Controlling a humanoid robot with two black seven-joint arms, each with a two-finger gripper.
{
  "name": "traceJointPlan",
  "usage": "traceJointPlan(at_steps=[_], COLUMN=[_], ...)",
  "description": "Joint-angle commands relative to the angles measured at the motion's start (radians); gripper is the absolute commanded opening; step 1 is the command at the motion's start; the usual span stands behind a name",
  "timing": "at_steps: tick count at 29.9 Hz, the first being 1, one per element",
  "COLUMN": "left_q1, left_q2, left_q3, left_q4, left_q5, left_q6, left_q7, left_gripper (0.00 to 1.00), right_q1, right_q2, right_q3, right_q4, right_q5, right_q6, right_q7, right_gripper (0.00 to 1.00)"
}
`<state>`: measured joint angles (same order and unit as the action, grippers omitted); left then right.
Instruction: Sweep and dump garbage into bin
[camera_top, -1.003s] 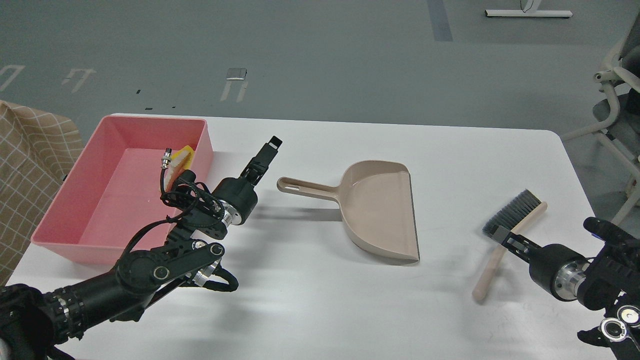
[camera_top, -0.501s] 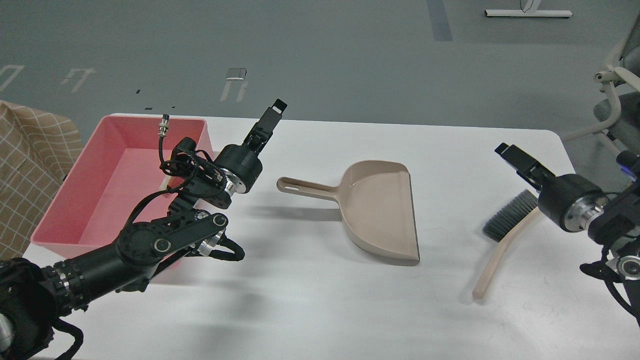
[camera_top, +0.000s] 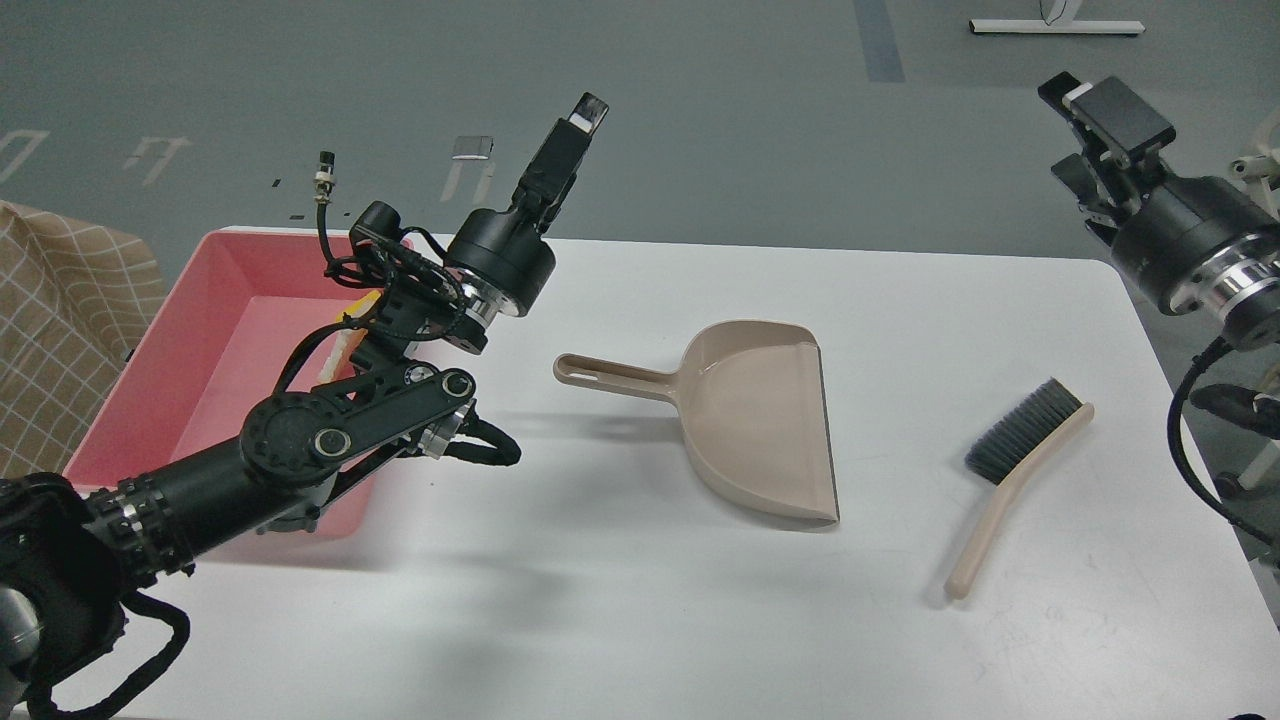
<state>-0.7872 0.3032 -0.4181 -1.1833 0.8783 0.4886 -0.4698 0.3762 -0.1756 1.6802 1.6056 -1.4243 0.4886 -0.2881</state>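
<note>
The pink bin (camera_top: 200, 380) stands at the table's left. My left arm crosses over it and hides most of the garbage; only a sliver of the yellow chunk (camera_top: 366, 300) and a pale scrap edge (camera_top: 336, 352) show inside the bin. My left gripper (camera_top: 580, 112) is raised high above the table's far edge, holding nothing; its fingers cannot be told apart. My right gripper (camera_top: 1085, 140) is raised high at the far right, jaws apart and empty. The beige dustpan (camera_top: 760, 420) and the brush (camera_top: 1020, 470) lie loose on the table.
The white table (camera_top: 640, 620) ends close to the brush on the right. A checked cloth (camera_top: 50, 330) lies left of the bin. A chair (camera_top: 1250, 160) stands off the table's right side.
Both arms have risen. My right gripper has lifted up and away from the brush, which stays on the table. My left gripper has climbed up.
</note>
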Motion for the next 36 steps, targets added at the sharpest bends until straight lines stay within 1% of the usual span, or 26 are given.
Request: traceJointPlan(at_steps=[1, 2, 3, 4, 5, 7, 10, 11, 13, 17, 22, 24, 25, 28, 30, 31, 33, 36], left_q1=[0.005, 0.008, 0.013, 0.014, 0.017, 0.017, 0.019, 0.019, 0.019, 0.017, 0.019, 0.02, 0.022, 0.048, 0.072, 0.085, 0.095, 0.146], left_q2=[-0.033, -0.041, -0.056, -0.061, -0.07, -0.079, -0.09, -0.098, -0.11, -0.121, -0.101, -0.085, -0.073, -0.056, -0.04, -0.027, -0.018, 0.002], left_q3=[-0.095, -0.116, -0.154, -0.169, -0.197, -0.217, -0.237, -0.248, -0.263, -0.315, -0.367, -0.402, -0.435, -0.491, -0.508, -0.511, -0.513, -0.528], left_q4=[-0.035, -0.038, -0.041, -0.042, -0.044, -0.048, -0.073, -0.075, -0.075, -0.071, -0.067, -0.067, -0.065, -0.064, -0.064, -0.064, -0.064, -0.078], left_q5=[-0.044, -0.06, -0.1, -0.119, -0.155, -0.186, -0.217, -0.226, -0.245, -0.349, -0.364, -0.366, -0.367, -0.366, -0.361, -0.358, -0.358, -0.355], left_q6=[-0.066, -0.09, -0.138, -0.159, -0.198, -0.231, -0.312, -0.338, -0.363, -0.461, -0.495, -0.545, -0.592, -0.666, -0.697, -0.699, -0.699, -0.706], left_q7=[-0.004, -0.004, -0.004, -0.006, -0.006, -0.006, -0.016, -0.019, -0.019, -0.019, -0.019, -0.019, -0.019, -0.019, -0.019, -0.019, -0.019, -0.019], left_gripper=[0.98, 0.98, 0.98, 0.98, 0.98, 0.98, 0.98, 0.98, 0.98, 0.98, 0.98, 0.98, 0.98, 0.98, 0.98, 0.98, 0.98, 0.98], right_q1=[0.003, 0.003, 0.004, 0.004, 0.004, 0.004, 0.004, 0.004, 0.004, 0.006, 0.024, 0.029, 0.032, 0.044, 0.058, 0.067, 0.072, 0.075], right_q2=[0.033, 0.044, 0.063, 0.071, 0.083, 0.103, 0.171, 0.176, 0.176, 0.176, 0.176, 0.176, 0.176, 0.176, 0.176, 0.176, 0.176, 0.176], right_q3=[0.003, 0.006, 0.012, 0.015, 0.024, 0.036, 0.071, 0.081, 0.084, 0.085, 0.069, 0.046, 0.014, -0.051, -0.083, -0.099, -0.112, -0.149], right_q4=[-0.001, -0.001, 0.0, 0.002, 0.004, 0.004, 0.007, 0.007, 0.008, 0.019, 0.031, 0.039, 0.045, 0.045, 0.043, 0.042, 0.04, 0.04], right_q5=[0.138, 0.155, 0.185, 0.195, 0.212, 0.226, 0.266, 0.284, 0.3, 0.314, 0.315, 0.315, 0.315, 0.315, 0.315, 0.315, 0.315, 0.315], right_q6=[0.0, 0.0, 0.0, 0.0, 0.0, 0.0, 0.0, 0.0, 0.0, 0.0, 0.0, 0.0, 0.0, -0.013, -0.051, -0.073, -0.087, -0.105], right_q7=[0.003, 0.003, 0.003, 0.003, 0.003, 0.004, 0.015, 0.021, 0.027, 0.056, 0.058, 0.056, 0.056, 0.056, 0.056, 0.056, 0.056, 0.056], right_gripper=[0.97, 0.97, 0.97, 0.97, 0.97, 0.97, 0.97, 0.97, 0.97, 0.97, 0.97, 0.97, 0.97, 0.97, 0.97, 0.97, 0.97, 0.97])
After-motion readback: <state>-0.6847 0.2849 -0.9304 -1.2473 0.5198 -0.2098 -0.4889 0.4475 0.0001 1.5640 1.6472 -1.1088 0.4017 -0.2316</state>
